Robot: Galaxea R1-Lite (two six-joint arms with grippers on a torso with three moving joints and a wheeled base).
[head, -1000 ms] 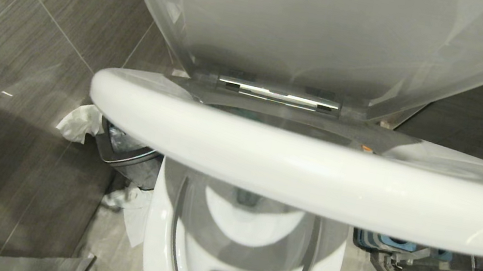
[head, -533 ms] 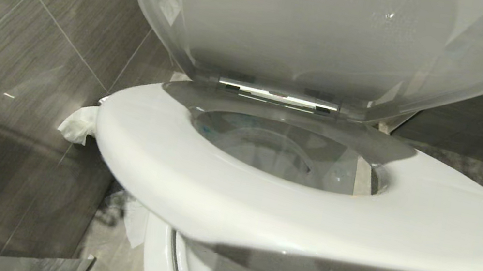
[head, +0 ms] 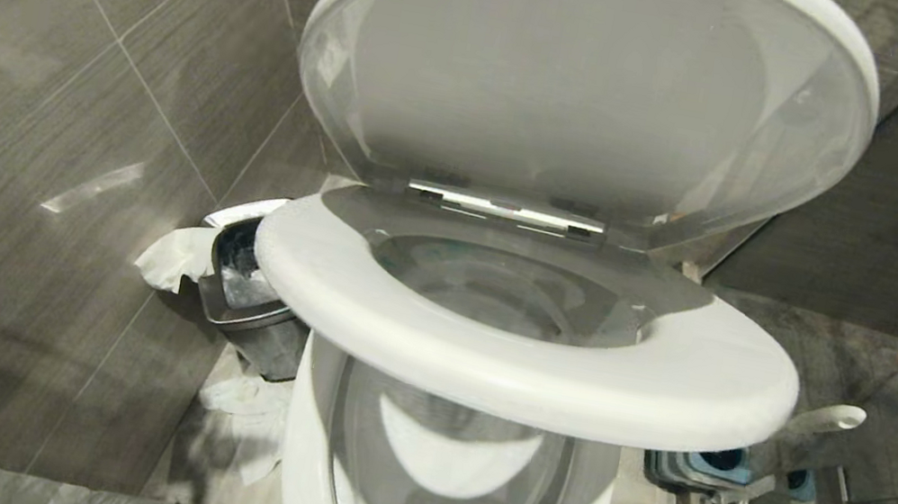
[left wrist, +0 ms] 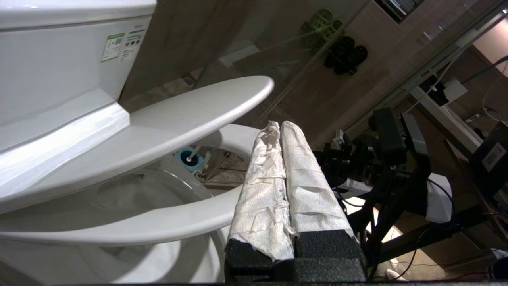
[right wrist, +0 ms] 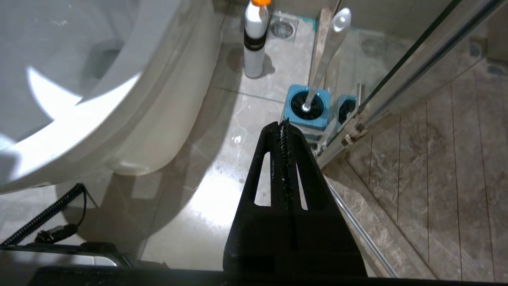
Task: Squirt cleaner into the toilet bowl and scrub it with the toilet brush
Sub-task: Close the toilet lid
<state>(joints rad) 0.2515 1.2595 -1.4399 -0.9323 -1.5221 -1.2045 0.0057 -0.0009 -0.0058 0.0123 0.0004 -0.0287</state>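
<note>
1. Toilet bowl open at the top, lid upright against the tank, seat propped at an angle part-way up, clear of the rim.
2. Compared with a second ago: seat seen further from the camera and more from above, whole scene shifted with the view pulling back; seat not yet against the lid.
3. Left hand clenched, tissue-wrapped fingers pressed together, just beside the front edge of the raised seat; grasping nothing visible, contact with the seat not possible to tell.
4. Right hand clenched and empty, hanging over the floor to the right of the bowl.
5. Cleaner upright on the floor to the right of the bowl, near the floor drain, untouched.
6. Toilet brush resting in its blue holder, right of the bowl, just beside the glass door frame.
7. Steel bin with crumpled tissue to the left of the bowl.
8. Meaning for the task: likely still preparing access; squirting and scrubbing not begun, bottle the probable next target.
</note>
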